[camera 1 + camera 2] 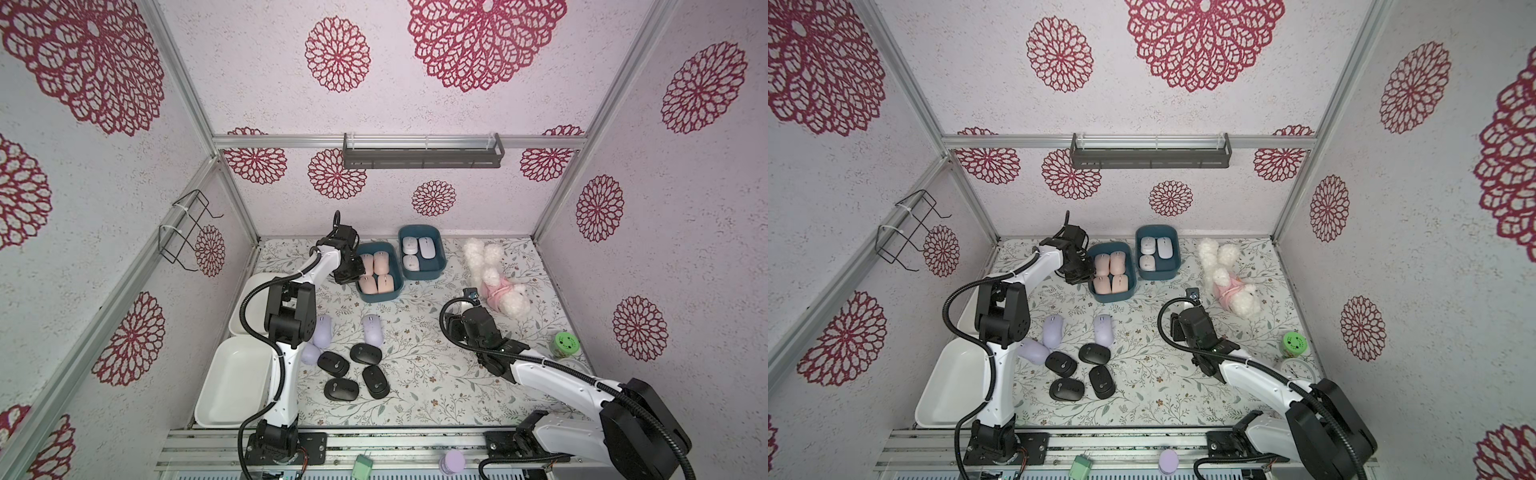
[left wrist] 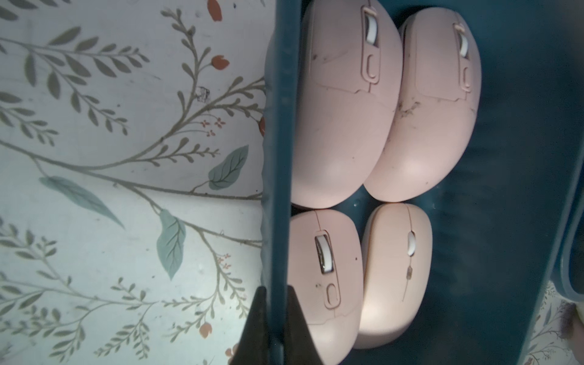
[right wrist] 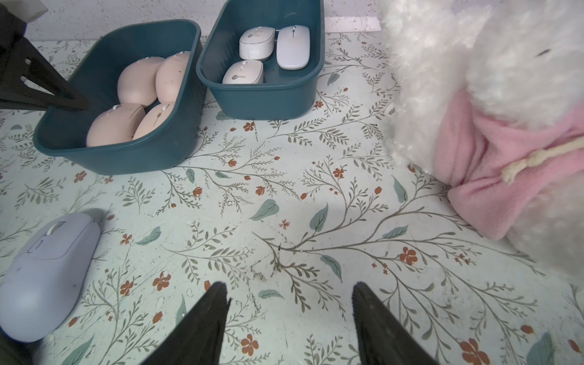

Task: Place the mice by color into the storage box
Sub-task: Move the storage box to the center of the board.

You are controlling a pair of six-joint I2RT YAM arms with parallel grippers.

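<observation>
The left gripper (image 2: 274, 295) pinches the wall of the teal box (image 2: 278, 126) holding four pink mice (image 2: 344, 110), the right gripper (image 3: 290, 294) stands spread and empty, and the lilac mice (image 1: 372, 330) and black mice (image 1: 365, 354) on the table (image 1: 424, 374) seem light, hard and slippery, best gripped across their sides.

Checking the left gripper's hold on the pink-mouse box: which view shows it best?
The left wrist view: the left gripper is shut on the teal box, one finger each side of its wall. Both top views show it small; the right wrist view, from the side.
</observation>
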